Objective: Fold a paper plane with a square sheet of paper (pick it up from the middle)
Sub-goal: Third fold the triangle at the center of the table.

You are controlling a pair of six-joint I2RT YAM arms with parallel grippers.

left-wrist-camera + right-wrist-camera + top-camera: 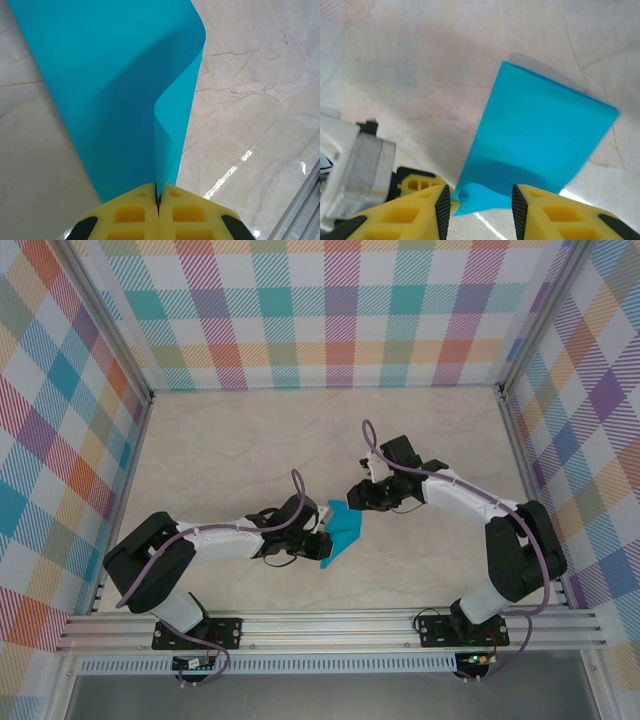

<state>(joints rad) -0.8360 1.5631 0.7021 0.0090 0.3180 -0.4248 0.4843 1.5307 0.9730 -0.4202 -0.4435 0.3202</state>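
Bright, even light; glare streaks on table [227,180]; soft shadow behind paper [540,135]; right-wrist view blurred.

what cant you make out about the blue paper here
Top view: the sheet of paper is too small to show creases.
Left wrist view: the frame's top edge cuts off its far end; the left claw hides the pinched edge.
Right wrist view: its far corner is blurred; the right claw hides part of its near edge.

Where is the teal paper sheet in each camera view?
Top external: paper at the middle of the table, beside the left gripper.
Left wrist: paper spans the upper left, rising from the bottom edge.
Right wrist: paper right of centre.
Shared landmark: the left gripper pinching the paper's edge.
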